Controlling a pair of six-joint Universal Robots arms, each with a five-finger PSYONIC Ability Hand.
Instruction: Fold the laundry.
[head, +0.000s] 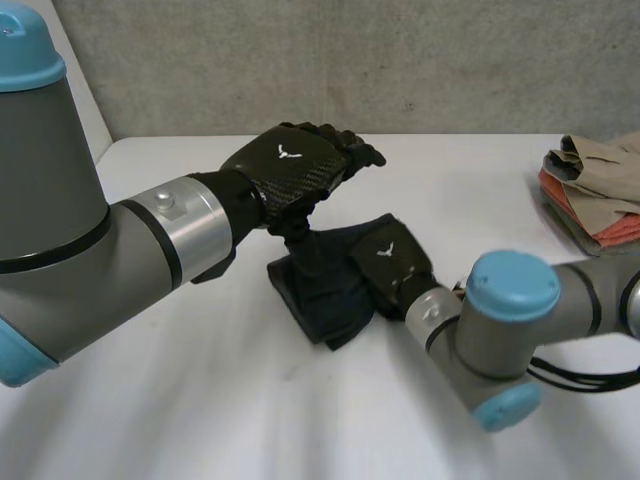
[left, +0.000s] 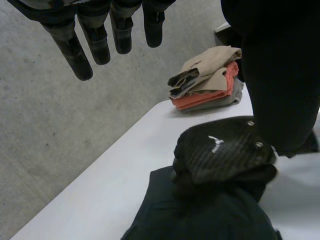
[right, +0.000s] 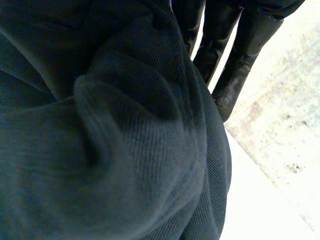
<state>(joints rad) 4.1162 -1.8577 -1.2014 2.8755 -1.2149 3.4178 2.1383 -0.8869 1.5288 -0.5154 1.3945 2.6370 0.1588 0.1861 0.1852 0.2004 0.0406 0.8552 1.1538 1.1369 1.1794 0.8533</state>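
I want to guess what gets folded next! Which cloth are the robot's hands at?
The dark cloth mid-table: both the left hand and the right hand are at it. The pile of beige, orange and grey cloths sits apart, untouched.

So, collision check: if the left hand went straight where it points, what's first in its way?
Probably nothing on the table: the left hand aims over its edge at the grey wall, missing the folded pile.
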